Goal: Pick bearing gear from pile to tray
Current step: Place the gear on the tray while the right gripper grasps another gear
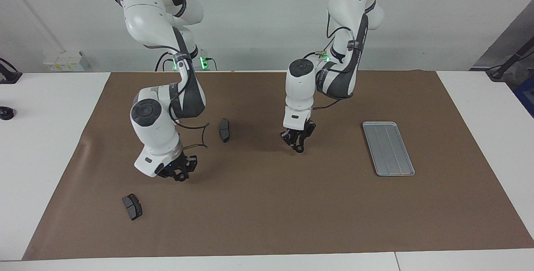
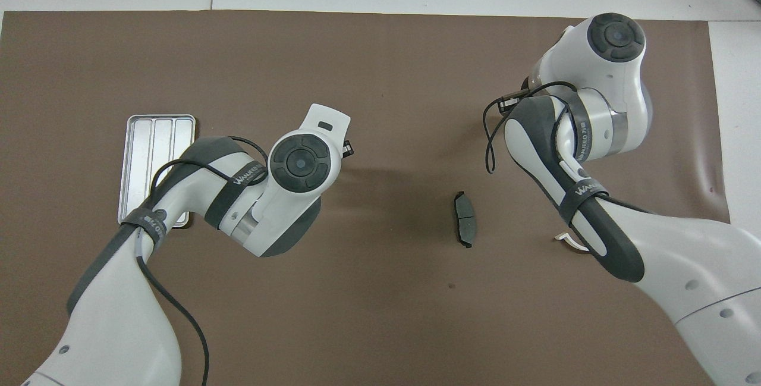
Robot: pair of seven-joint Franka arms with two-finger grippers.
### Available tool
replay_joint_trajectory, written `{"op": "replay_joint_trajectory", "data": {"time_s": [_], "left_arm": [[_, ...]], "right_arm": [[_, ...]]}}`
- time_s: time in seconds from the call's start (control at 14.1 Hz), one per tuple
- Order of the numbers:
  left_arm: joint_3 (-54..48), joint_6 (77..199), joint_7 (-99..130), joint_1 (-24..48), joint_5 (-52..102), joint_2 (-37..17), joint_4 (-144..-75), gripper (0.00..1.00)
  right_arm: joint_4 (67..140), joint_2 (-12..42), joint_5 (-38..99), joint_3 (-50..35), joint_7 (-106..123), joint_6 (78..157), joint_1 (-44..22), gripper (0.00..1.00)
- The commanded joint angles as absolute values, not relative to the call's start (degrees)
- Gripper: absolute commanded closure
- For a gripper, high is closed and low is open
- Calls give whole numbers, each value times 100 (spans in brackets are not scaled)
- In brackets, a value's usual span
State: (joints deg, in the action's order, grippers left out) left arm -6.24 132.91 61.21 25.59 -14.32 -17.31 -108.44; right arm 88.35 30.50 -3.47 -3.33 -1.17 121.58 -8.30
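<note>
My left gripper is shut on a small black bearing gear, held just above the mat near its middle. The right gripper hangs above the mat toward the right arm's end, shut on another small black gear. The silver ribbed tray lies toward the left arm's end; in the overhead view the left arm covers part of the tray. Of the pile, one dark brake pad lies between the two grippers, and a second pad lies farther from the robots than the right gripper.
A white half-ring shows partly from under the right forearm. The overhead view shows one brake pad. A brown mat covers the table, with white tabletop around it.
</note>
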Motion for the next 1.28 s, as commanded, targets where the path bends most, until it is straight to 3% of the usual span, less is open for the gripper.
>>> {"op": "replay_joint_trajectory", "data": {"time_s": [0.0, 0.36, 0.64, 1.14, 1.21], "left_arm": [[-703, 12851, 5277, 1875, -1337, -1240, -10951, 100], [-677, 12595, 3168, 697, -651, -1020, -10986, 100], [-677, 12569, 1515, -279, -80, -1011, -11082, 100], [-668, 13306, 598, -756, 193, -668, -12286, 100], [-668, 13385, 493, -738, 193, -694, -12365, 94]], "right_arm": [[8815, 2945, -308, -343, -570, 12032, -1220, 100], [8815, 2883, -299, -456, -1720, 12199, -2222, 100], [8859, 2918, -290, -965, -2459, 12708, -2303, 100], [8921, 3190, -185, -1213, -3084, 13612, -2988, 100], [8930, 3251, -185, -1213, -3120, 13727, -3006, 100]]}}
